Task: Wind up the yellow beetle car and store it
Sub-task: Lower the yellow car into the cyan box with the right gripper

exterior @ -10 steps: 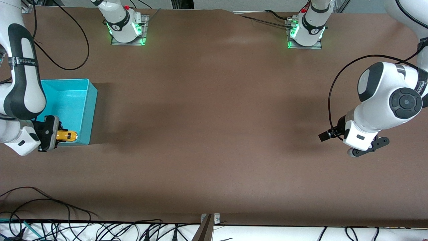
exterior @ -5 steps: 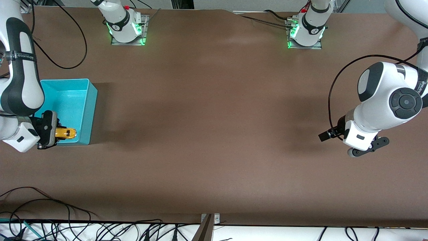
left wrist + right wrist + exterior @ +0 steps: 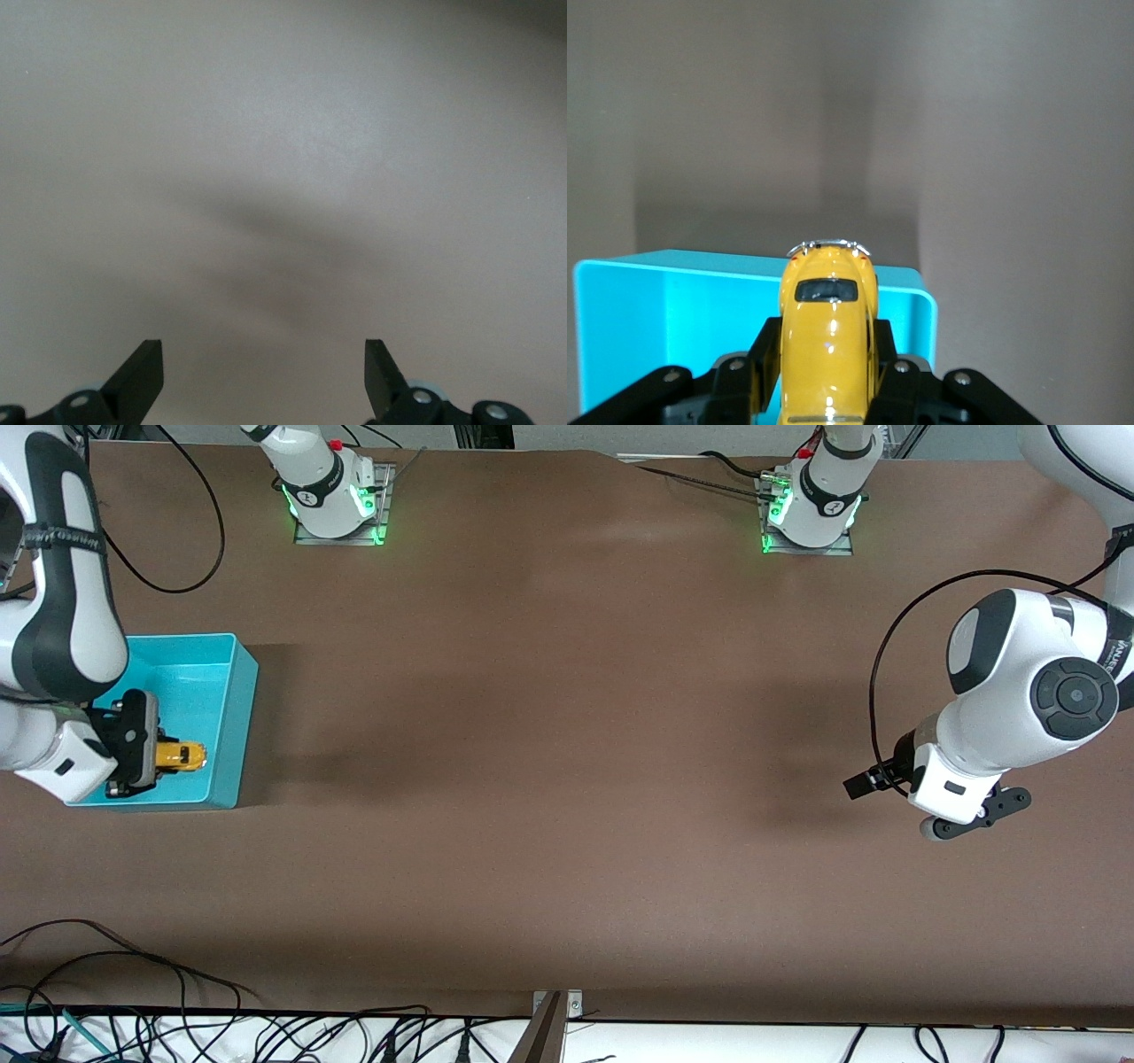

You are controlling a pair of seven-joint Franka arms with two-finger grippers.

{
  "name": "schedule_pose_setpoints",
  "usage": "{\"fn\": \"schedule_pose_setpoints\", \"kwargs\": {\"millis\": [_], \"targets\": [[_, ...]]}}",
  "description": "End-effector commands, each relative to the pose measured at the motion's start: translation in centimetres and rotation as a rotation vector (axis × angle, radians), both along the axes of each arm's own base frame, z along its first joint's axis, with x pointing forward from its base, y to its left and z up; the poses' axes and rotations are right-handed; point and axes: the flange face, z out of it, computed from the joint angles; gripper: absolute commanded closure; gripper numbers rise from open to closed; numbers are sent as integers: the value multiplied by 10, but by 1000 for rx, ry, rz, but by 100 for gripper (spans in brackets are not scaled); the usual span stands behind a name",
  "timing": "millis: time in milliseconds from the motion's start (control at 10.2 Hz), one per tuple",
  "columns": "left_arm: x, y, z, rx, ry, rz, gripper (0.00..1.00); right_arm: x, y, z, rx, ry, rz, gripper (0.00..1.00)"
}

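The yellow beetle car (image 3: 180, 755) (image 3: 827, 341) is a small glossy toy with a dark window, held level in the air. My right gripper (image 3: 164, 756) (image 3: 826, 350) is shut on its sides, one black finger against each flank. Car and gripper hang over the turquoise bin (image 3: 226, 717) (image 3: 656, 301), above the part of it nearer the front camera. My left gripper (image 3: 974, 819) (image 3: 264, 376) waits open over bare table at the left arm's end, with nothing between its fingers.
The bin stands at the right arm's end of the brown table (image 3: 567, 779). Both arm bases (image 3: 332, 491) stand along the top of the front view. Loose cables (image 3: 133, 992) lie along the table edge nearest the front camera.
My right gripper has carried the car from the bin's wall nearest the front camera to over the bin's inside. The left arm has not moved.
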Motion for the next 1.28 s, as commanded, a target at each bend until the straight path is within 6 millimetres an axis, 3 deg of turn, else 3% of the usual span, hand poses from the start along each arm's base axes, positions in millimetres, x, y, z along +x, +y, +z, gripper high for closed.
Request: {"fn": "schedule_pose_setpoints", "kwargs": {"millis": [0,197,591,886,1182], "targets": [[-2,0,6,-5,7,-10,0,-54,-3,-12,-17,-53,13,100],[-1,0,7,-5,6,-8,0,-72,-22,-35,-11,-85,113,100],[-2,-5,7,-5,4,-8,0,-112,-88,-77,88,-72,294,100],[-2,-5,7,-6,4,-6,0,-154,-107,-121,160,-17,294,100],[-2,-5,7,-6,4,-8,0,-170,-121,-146,168,-4,300,100]]}}
